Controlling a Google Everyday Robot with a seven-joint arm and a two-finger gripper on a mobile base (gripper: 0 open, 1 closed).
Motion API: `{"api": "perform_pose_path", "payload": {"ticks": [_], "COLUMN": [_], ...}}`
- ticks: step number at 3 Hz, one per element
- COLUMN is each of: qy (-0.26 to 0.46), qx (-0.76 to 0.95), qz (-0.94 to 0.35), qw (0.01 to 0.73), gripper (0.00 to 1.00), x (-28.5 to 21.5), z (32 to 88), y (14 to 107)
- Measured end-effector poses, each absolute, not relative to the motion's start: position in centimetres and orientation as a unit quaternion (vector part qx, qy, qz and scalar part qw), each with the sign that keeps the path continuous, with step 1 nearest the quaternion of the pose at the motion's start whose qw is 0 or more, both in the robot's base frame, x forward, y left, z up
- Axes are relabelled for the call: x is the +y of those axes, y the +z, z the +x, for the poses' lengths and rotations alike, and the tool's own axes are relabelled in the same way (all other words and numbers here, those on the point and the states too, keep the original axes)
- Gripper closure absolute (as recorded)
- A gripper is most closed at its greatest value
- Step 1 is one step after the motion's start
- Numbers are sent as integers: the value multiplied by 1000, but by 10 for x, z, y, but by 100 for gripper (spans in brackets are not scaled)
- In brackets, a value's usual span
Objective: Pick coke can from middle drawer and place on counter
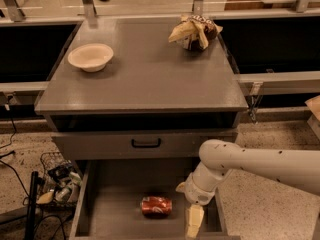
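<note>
The coke can [156, 205] lies on its side on the grey floor of the open middle drawer [115, 204], near the front middle. My gripper [189, 215] hangs down inside the drawer just right of the can, not touching it. One pale finger [194, 223] points down toward the drawer's front, and the jaws look open and empty. The white arm [260, 164] reaches in from the right. The counter [145, 79] is the grey cabinet top above the drawers.
A cream bowl [90, 57] sits at the counter's left, and a brown-and-yellow snack bag [194, 32] at its back right. A closed drawer front with a black handle [146, 143] is above the open drawer. A wire basket and cables [55, 184] lie on the floor at left.
</note>
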State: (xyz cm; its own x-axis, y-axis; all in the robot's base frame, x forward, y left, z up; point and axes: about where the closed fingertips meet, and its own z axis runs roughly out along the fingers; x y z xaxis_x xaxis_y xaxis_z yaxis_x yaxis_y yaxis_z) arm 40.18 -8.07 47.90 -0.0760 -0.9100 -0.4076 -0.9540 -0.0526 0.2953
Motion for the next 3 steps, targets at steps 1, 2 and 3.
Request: {"api": "perform_pose_path", "payload": {"ticks": [1, 2, 3], "qy": [258, 258, 248], "qx": [685, 685, 682], "qz": [-680, -680, -687], "qw": [44, 44, 34], "gripper": [0, 0, 0], "x": [-53, -53, -33], "z": [406, 406, 402], "y": [477, 477, 470]}}
